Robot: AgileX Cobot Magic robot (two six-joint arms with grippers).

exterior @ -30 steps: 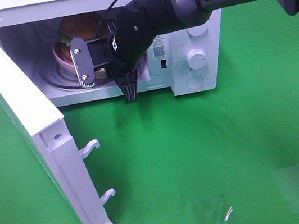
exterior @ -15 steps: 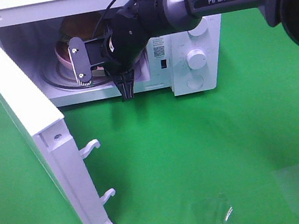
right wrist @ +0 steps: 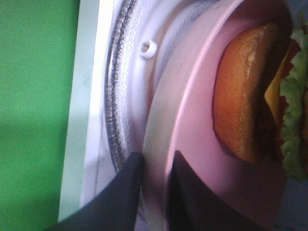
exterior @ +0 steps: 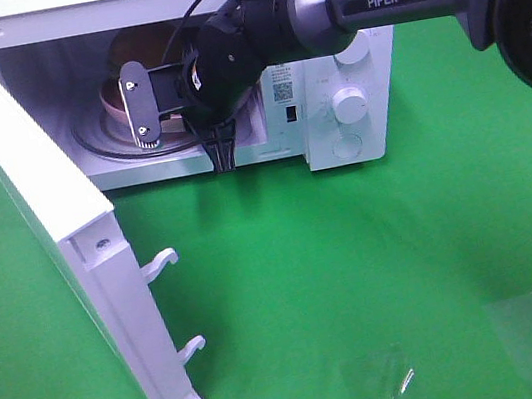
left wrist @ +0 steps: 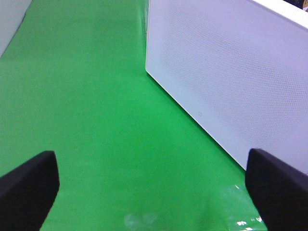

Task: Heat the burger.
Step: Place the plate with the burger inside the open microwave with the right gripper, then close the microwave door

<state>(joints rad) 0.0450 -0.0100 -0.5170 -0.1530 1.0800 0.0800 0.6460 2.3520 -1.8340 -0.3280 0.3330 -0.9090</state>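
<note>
The burger (right wrist: 250, 91) sits on a pink plate (right wrist: 202, 86) inside the microwave (exterior: 345, 55), on the glass turntable (right wrist: 120, 96). The door (exterior: 33, 196) is swung wide, well off to one side of the right gripper (right wrist: 156, 161), whose arm fills the opening. That gripper is narrow, one finger on each side of the plate's rim; whether it pinches the rim I cannot tell. The burger lies just beyond its fingertips, untouched. The left gripper (left wrist: 151, 178) gapes wide over the green bench (left wrist: 96, 96), near the door's outer face.
</note>
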